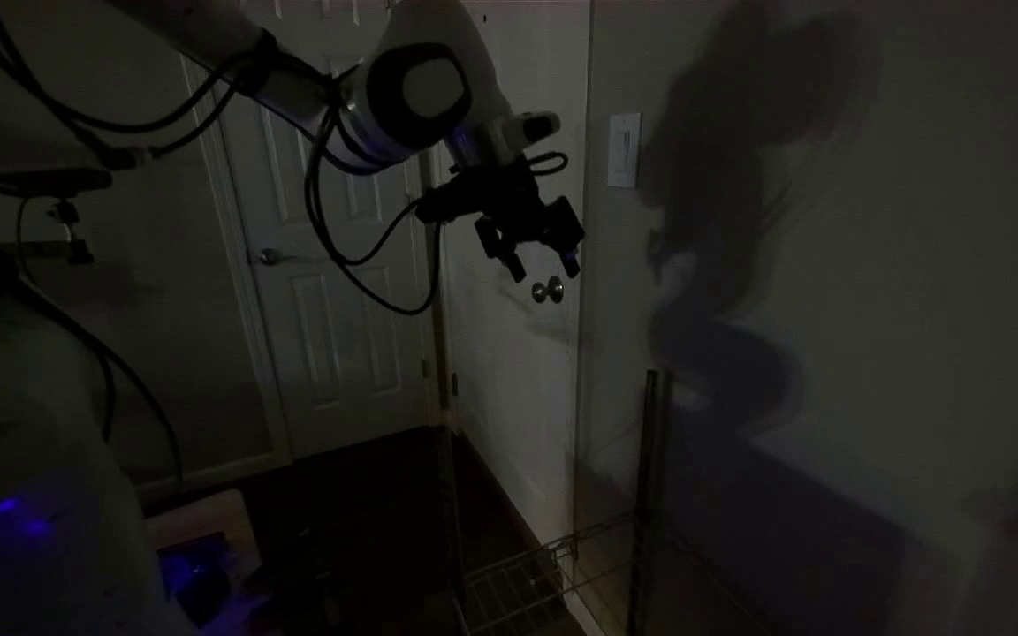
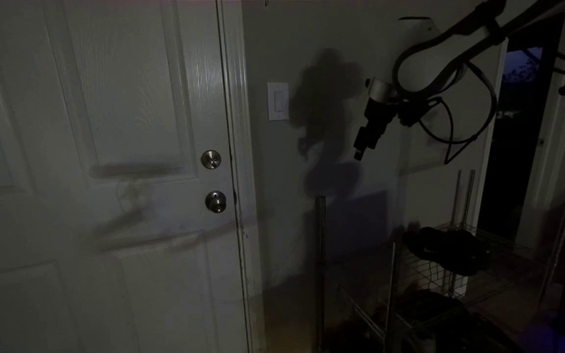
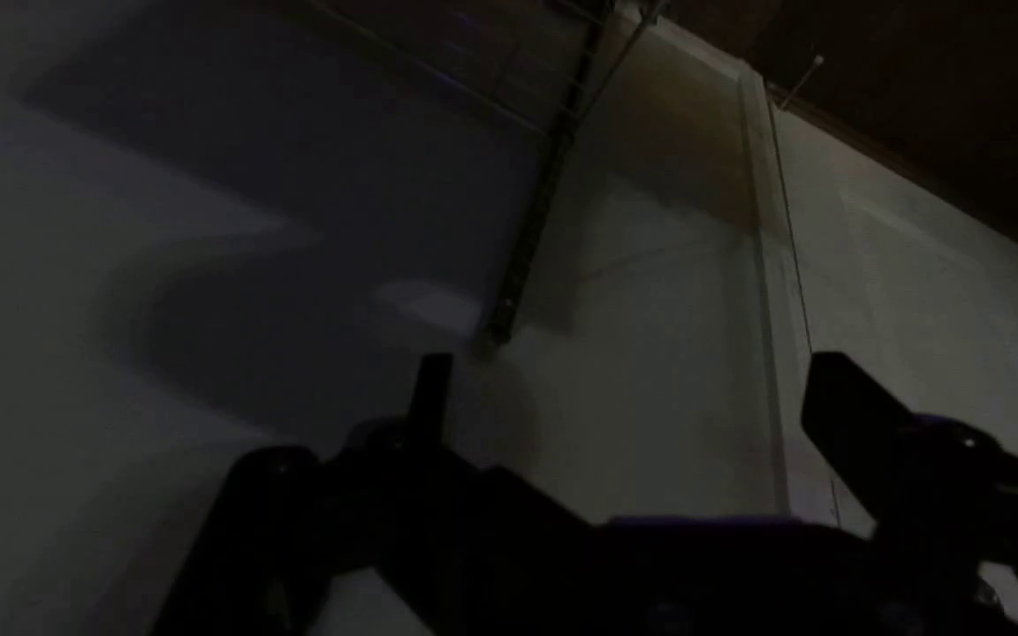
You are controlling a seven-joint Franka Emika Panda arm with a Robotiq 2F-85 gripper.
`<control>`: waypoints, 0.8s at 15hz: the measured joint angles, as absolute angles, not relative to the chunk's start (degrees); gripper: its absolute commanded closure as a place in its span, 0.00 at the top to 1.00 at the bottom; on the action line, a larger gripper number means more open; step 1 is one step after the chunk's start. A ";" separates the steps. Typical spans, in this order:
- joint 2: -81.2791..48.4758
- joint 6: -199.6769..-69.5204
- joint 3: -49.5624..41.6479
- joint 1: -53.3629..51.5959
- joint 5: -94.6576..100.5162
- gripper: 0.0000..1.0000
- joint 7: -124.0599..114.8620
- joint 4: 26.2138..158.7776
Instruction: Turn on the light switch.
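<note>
Much of the scene is filled by wall, pale and dimly lit. Next in size, the near door is shown in both exterior views, and the far door, with raised panels, in an exterior view. Across the wall a broad shadow is cast. The arm is extended from the upper part of both exterior views and bent downward. Lower down, a rack is placed near the wall; a bundle is borne on it, too dark to be named. The fingers are pointed down, released and spread wide; in the wrist view, wall and door frame are seen between them. The switch, a small white upright plate, is fixed to the wall between the near door and the shadow, whose edge is cast just beside it. Whether it is set on or off cannot be told. The fingers are held apart from it, and lower, in both exterior views. Smaller still, a handle is carried by the far door and a knob by the near door, beneath a lock.
</note>
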State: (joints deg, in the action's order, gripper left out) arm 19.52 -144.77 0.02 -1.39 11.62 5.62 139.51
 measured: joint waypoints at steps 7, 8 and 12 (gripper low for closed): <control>14.39 -157.33 2.28 -1.67 14.82 0.34 5.66 134.43; 13.82 -158.99 2.38 -1.66 15.37 0.28 5.66 134.03; 11.43 -164.98 2.80 -1.54 18.19 0.03 5.65 132.24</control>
State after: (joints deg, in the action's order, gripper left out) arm 11.43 -164.98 2.80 -1.54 18.19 5.65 132.24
